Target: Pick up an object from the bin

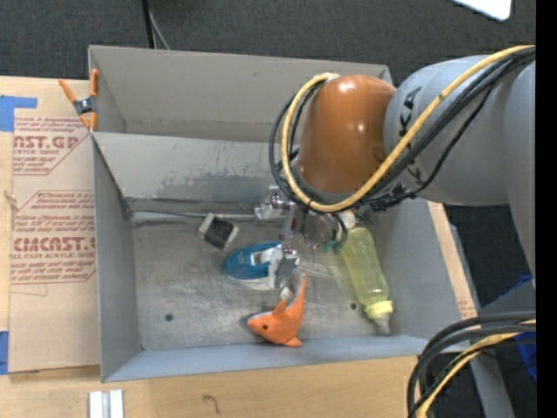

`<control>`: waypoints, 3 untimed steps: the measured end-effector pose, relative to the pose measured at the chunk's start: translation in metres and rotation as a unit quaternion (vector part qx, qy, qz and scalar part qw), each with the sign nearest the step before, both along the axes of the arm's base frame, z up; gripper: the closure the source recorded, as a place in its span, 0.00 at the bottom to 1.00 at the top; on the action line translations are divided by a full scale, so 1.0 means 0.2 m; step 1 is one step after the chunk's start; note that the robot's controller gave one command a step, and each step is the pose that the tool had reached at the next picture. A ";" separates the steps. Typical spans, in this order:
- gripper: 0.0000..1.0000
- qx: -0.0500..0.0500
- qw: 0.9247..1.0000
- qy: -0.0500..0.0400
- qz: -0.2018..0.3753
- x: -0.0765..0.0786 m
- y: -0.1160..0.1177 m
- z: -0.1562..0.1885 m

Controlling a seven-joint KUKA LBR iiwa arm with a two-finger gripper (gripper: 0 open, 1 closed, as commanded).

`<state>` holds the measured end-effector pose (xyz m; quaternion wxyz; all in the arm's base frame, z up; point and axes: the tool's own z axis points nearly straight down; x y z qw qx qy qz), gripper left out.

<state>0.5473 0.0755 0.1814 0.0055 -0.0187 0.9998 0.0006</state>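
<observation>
Orange wrist cover [344, 133] and looped cables hide most of the gripper [285, 266]. Its metal tip shows at the right end of a blue rounded thing [248, 262] in the middle of the grey bin [113, 259], seemingly touching it; how wide it stands cannot be told. An orange fish toy [278, 322] lies just below. A yellow-green bottle [365, 273] lies to the right, its upper end under the arm. A small dark block [218, 231] sits up-left.

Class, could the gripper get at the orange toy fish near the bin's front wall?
Probably yes: the gripper hangs close by the fish, and nothing lies on top of it.
</observation>
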 end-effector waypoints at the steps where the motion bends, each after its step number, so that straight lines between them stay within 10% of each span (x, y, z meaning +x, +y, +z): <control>1: 0.00 0.000 1.000 0.003 -0.013 -0.02 0.01 -0.27; 2: 1.00 0.002 0.996 0.011 -0.084 0.15 -0.04 -0.53; 3: 1.00 0.003 0.996 0.011 -0.084 0.15 -0.04 -0.53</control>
